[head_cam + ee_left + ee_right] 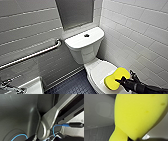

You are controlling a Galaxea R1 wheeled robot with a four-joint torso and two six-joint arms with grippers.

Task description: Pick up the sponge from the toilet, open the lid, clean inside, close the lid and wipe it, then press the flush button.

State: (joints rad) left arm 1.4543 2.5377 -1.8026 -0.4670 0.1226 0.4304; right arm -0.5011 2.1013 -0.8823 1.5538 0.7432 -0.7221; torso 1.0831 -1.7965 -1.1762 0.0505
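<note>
The black right gripper is clamped on the narrow middle of the thick yellow peanut-shaped foam sponge, held over the closed white oval plastic lid of the glossy white ceramic toilet. The hold looks shallow, so pressing down could bend the soft foam and work it loose. Farther back, the small round dark flush button sits in the tank top.

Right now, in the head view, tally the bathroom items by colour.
White: 2, toilet and basin
Yellow: 1, sponge
Dark: 1, flush button
Metal: 2, grab bar and tap
Total: 6
</note>
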